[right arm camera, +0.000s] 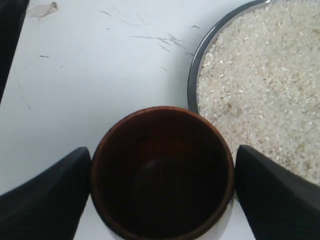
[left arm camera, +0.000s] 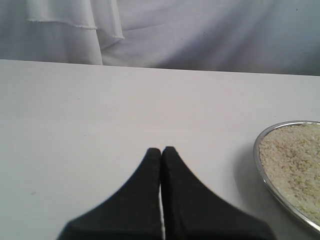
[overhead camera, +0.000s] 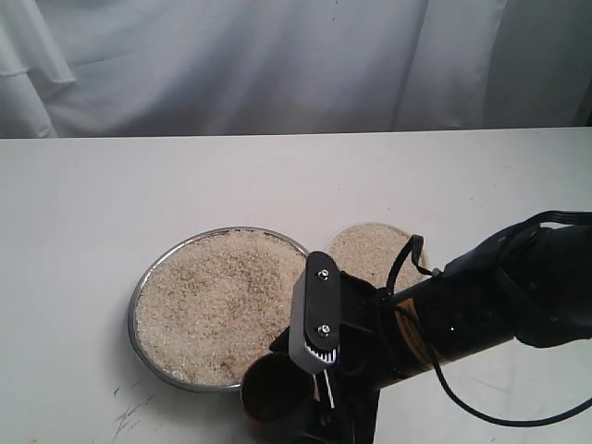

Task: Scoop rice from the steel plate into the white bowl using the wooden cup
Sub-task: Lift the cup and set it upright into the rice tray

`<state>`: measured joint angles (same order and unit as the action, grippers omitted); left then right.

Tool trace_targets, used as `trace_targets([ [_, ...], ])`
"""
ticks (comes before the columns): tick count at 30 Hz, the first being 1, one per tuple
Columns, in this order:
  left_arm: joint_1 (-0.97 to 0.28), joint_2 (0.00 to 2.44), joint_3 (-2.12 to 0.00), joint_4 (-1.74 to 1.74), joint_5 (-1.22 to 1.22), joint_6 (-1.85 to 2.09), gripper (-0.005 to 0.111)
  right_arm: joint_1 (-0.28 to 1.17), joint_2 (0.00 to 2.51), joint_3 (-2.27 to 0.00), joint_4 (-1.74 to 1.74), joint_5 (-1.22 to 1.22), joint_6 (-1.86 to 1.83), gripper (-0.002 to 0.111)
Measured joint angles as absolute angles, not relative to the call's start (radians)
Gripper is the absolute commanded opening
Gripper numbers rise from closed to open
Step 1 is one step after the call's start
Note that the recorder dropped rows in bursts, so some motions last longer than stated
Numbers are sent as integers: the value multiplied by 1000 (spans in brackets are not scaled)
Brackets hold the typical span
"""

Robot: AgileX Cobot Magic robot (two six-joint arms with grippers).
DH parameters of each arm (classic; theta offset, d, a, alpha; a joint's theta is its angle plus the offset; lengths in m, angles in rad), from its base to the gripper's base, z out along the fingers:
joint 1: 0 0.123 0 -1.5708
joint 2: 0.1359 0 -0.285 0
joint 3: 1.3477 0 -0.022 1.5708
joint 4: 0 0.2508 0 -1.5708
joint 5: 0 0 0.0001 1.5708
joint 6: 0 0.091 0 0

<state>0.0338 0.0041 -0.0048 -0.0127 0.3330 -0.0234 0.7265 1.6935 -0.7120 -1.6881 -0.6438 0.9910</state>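
The wooden cup [right arm camera: 162, 172] is held tilted and empty above the table, just off the near rim of the steel plate [overhead camera: 132, 314], with its dark inside showing. My right gripper [right arm camera: 162, 152] is shut on the cup [overhead camera: 273, 388], one black finger pressed against each side. Rice [overhead camera: 217, 301] fills the plate in a loose pale heap. The white bowl [overhead camera: 375, 224] sits right of the plate, also holding rice and partly hidden by my right arm. My left gripper [left arm camera: 161, 150] hovers over bare table left of the plate [left arm camera: 256, 150], fingertips pressed together and holding nothing.
A white table [overhead camera: 83, 213] carries everything, with faint scratch marks [right arm camera: 155, 37] near the cup. A pale curtain [overhead camera: 277, 55] hangs behind the table's far edge. The right arm's black body and cable [overhead camera: 481, 305] lie across the table's right front.
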Motion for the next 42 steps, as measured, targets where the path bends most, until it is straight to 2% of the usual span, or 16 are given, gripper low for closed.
trace_targets([
  [9, 34, 4, -5, -13, 333, -23, 0, 727, 1643, -727, -1693, -626, 995, 0],
  [17, 34, 4, -5, -13, 333, -23, 0, 727, 1650, -845, -1730, -556, 995, 0],
  [36, 34, 4, -5, -13, 333, -23, 0, 657, 1994, -1171, -1745, -646, 1042, 0],
  [38, 34, 4, -5, -13, 333, -23, 0, 657, 2006, -1182, -1741, -651, 1058, 2],
  [42, 34, 4, -5, -13, 333, -23, 0, 657, 2009, -1188, -1741, -655, 1069, 17],
])
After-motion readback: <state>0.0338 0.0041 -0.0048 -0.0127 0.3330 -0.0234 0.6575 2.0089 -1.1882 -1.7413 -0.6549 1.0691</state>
